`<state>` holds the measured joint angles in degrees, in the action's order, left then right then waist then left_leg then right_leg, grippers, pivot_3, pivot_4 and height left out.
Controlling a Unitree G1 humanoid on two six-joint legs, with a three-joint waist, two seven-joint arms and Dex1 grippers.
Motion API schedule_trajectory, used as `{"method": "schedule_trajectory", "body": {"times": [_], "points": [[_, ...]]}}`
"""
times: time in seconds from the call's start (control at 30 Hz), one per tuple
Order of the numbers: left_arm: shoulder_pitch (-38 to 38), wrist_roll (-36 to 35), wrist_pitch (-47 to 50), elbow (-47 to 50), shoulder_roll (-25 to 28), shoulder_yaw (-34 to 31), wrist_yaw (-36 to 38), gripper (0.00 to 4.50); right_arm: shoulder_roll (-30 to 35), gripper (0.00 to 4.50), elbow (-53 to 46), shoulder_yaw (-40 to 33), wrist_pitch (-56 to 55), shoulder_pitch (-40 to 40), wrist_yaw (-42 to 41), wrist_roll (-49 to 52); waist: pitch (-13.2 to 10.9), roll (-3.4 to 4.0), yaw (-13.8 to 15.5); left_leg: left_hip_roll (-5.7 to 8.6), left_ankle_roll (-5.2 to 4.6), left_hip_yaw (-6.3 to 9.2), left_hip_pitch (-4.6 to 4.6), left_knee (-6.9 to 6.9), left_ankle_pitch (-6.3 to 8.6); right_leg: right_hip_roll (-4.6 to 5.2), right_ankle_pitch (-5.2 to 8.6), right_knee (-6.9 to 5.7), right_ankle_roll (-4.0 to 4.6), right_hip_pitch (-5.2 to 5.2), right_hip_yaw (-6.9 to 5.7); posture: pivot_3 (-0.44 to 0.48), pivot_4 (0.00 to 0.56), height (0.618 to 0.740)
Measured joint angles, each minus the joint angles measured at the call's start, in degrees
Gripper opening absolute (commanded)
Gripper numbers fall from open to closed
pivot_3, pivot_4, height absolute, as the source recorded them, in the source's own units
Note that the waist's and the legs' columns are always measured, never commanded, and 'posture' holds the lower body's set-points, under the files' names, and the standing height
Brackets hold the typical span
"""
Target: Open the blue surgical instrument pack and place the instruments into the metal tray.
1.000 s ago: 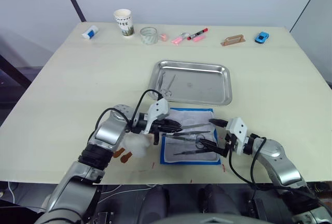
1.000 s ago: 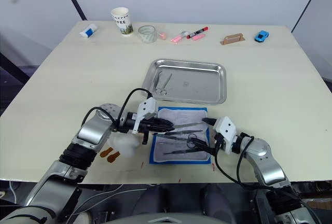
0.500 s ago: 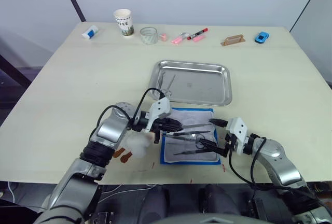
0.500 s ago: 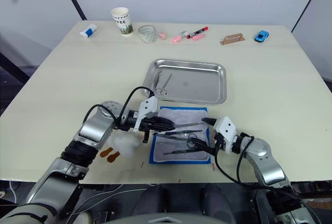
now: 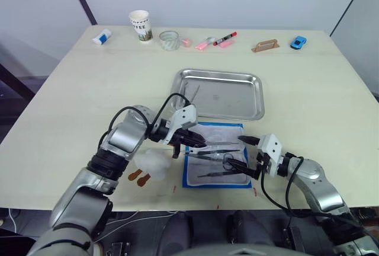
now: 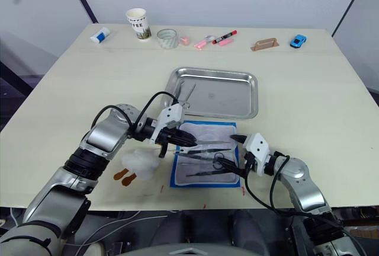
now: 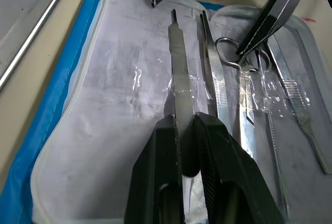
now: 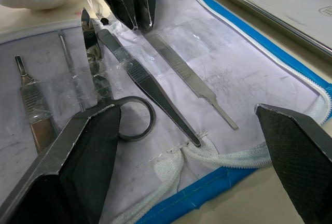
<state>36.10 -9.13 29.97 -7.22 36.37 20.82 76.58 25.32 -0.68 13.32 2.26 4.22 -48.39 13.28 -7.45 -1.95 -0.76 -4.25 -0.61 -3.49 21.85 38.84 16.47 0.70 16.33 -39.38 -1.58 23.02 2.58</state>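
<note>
Left wrist: claw (image 7: 184, 130) on scalpel handle (image 7: 179, 73).

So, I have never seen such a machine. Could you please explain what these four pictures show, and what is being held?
It is a two-armed robot at a pale table. Two pictures come from cameras on its head, looking down; the other two come from cameras on its wrists, looking along its black fingers.

On the table the blue pouch lies open with slim metal tools on its white lining. Behind it is a shiny metal tray that already holds tools. Along the far edge stand a paper cup, a marker and a toy car.

The left gripper is closed on one flat tool. The right gripper is open over the pouch, holding nothing.
</note>
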Motion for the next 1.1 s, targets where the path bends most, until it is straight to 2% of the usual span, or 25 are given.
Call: {"method": "schedule_trajectory", "body": {"times": [0.47, 0.77, 1.1], "points": [[0.7, -0.6, 1.0, 1.7, 5.0, -0.1, 3.6, 0.08, 0.0, 4.50, 0.0, 0.1, 0.0, 0.0, 0.0, 0.0, 0.0, 0.00, 0.0, -0.01, 0.00, 0.00, 0.00, 0.00, 0.00, -0.01, 0.00, 0.00, 0.00, 0.01, 0.01, 0.000, 0.150, 0.718], [-2.1, -2.7, -2.2, 1.5, 12.9, -3.3, 9.3, 0.08, 0.0, 4.50, 0.1, 0.3, 0.0, 0.2, -0.1, 0.0, 0.0, 0.00, -0.1, -0.02, 0.00, -0.04, -0.02, -0.04, 0.00, -0.01, 0.01, 0.00, 0.01, 0.03, 0.03, 0.000, 0.150, 0.718], [-5.1, -4.6, -3.0, 1.8, 17.6, -6.4, 11.6, 0.08, -0.1, 4.50, 0.1, 0.3, 0.0, 0.3, -0.1, 0.0, 0.0, -0.03, -0.1, -0.04, 0.00, -0.05, -0.03, -0.09, 0.00, -0.01, 0.01, 0.00, 0.02, 0.05, 0.04, 0.000, 0.150, 0.718]]}}
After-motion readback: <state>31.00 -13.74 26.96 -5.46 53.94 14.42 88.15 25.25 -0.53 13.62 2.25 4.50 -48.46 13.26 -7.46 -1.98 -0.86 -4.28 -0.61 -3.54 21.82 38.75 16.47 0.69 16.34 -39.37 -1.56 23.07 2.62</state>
